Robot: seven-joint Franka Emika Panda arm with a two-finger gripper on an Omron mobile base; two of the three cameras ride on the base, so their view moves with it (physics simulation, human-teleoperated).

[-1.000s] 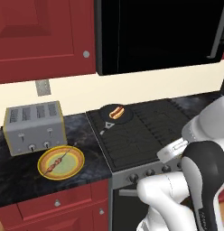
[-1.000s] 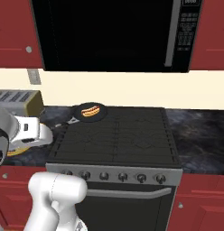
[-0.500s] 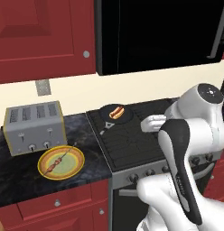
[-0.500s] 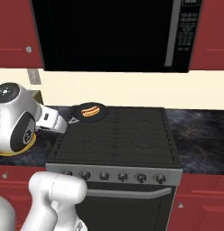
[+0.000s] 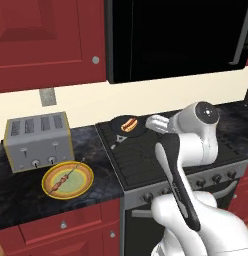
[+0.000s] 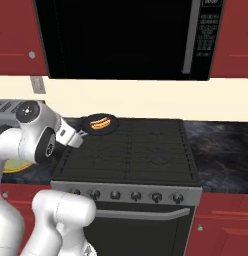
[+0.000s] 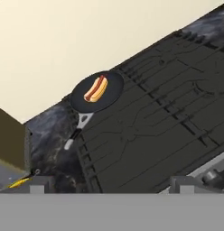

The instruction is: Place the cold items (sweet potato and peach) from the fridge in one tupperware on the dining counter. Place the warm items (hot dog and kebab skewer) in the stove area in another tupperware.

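In the left base view the hot dog (image 5: 128,123) lies in a dark pan (image 5: 121,129) at the stove's back left corner; the kebab skewer (image 5: 66,177) rests on a yellow plate (image 5: 84,186) on the countertop.

Right base view: a careless descent could nudge the pan's handle.

Hand view: the claw (image 7: 107,184) gapes wide, empty, the hot dog well ahead.

White arm rises bent, elbow joint high, forearm reaching toward 11 o'clock in the left base view. Hand (image 5: 152,121) extended forward, fingers spread fully apart, nothing held between them.
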